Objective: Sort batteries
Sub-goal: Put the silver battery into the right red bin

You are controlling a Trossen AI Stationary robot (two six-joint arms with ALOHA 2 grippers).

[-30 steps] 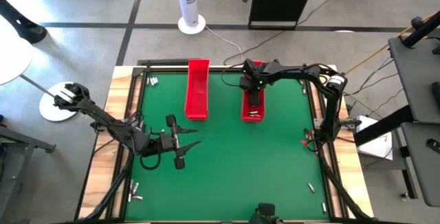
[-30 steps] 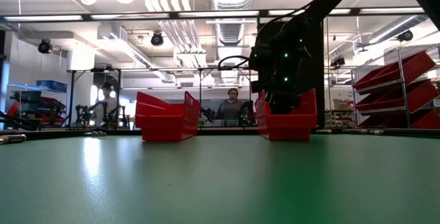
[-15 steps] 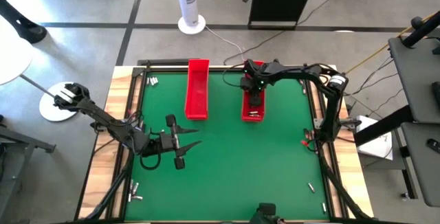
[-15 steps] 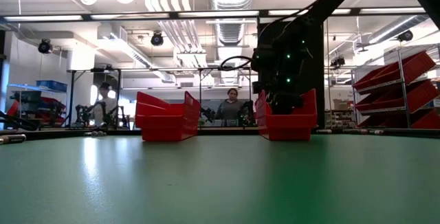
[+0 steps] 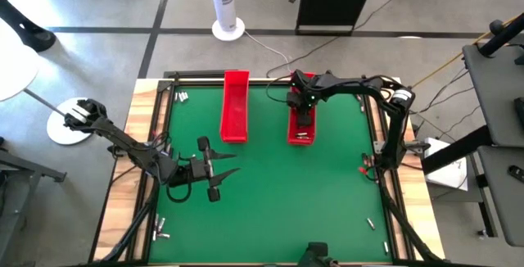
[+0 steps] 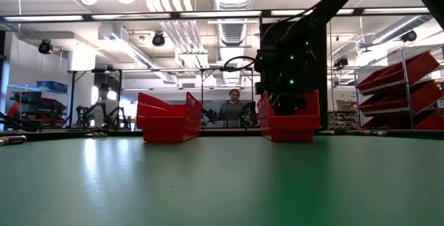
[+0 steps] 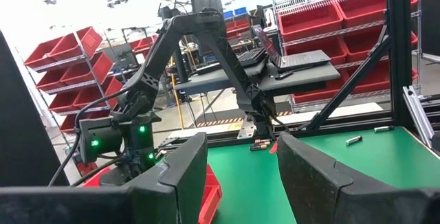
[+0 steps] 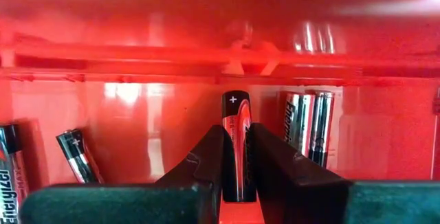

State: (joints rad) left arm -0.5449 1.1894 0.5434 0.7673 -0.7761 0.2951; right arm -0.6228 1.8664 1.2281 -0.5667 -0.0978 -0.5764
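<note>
- The right gripper (image 8: 236, 157) is hanging inside the red tray (image 5: 300, 128) near the desk's far edge, fingers (image 8: 206, 157) pinching a battery (image 8: 237, 141).
- The battery is lying lengthwise between them, plus end pointing away from the wrist.
- The left gripper (image 5: 223, 171) is waiting near the desk's left edge, fingers spread.

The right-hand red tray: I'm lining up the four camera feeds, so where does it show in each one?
High view: the right-hand red tray lies right of centre at the mat's far side, under the right end effector.
Low view: right of centre, behind that dark end effector.
Left wrist view: low at the left, a red corner.
Right wrist view: its inside fills the frame.
Shared landmark: the right arm.
</note>
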